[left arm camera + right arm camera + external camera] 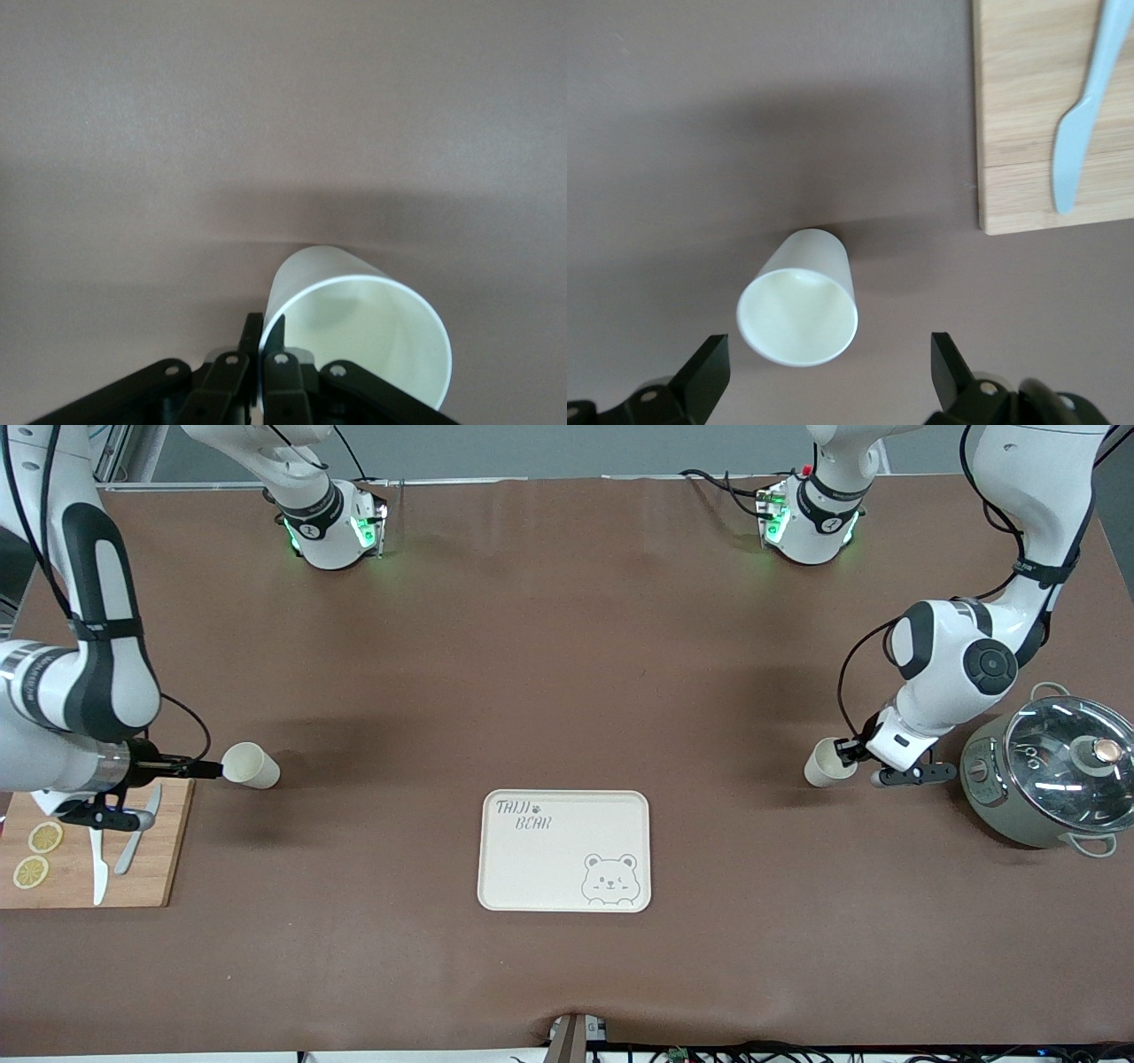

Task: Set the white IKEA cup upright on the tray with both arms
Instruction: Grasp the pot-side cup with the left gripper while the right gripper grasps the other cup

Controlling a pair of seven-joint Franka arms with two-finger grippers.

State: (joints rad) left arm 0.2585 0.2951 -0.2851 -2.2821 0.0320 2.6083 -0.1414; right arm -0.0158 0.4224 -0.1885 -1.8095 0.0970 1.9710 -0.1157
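Two white cups stand upright on the brown table. One cup (824, 763) (354, 328) is at the left arm's end, beside the pot, and my left gripper (848, 756) (264, 329) is shut on its rim, one finger inside the mouth and one outside. The other cup (251, 765) (799, 305) is at the right arm's end, beside the cutting board, with its mouth facing my right gripper (209, 769) (828, 363). That gripper is open, its fingers wide apart just short of the rim. The cream tray (549, 868) lies between the cups, nearer to the front camera, with nothing on it.
A wooden cutting board (164, 850) (1028, 106) at the right arm's end carries two lemon slices (44, 837) and pale knives (97, 872) (1085, 106). A grey-green pot with a glass lid (1050, 779) stands at the left arm's end, close to the left wrist.
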